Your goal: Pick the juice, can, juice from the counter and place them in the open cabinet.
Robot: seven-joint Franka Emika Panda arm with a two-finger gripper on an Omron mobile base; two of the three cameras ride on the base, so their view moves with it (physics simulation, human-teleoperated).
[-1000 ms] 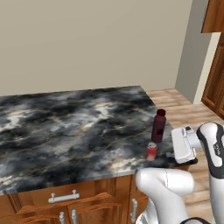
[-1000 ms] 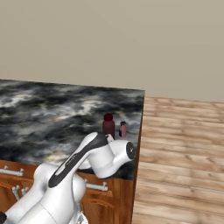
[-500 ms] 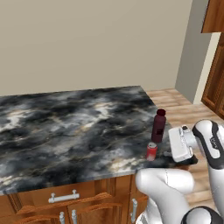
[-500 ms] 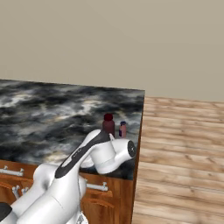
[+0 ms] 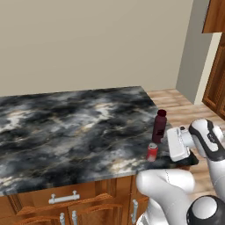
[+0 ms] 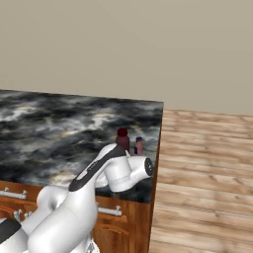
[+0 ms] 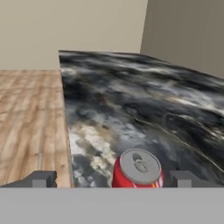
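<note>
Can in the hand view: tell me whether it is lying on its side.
No. The can stands upright on the counter, its round silver top with the pull tab facing up between the two open fingers.

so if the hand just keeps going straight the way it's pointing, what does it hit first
Most likely the can: in the hand view it stands on the counter directly ahead, between the open hand's fingertips. Past it only bare counter shows, though depth is hard to judge.
</note>
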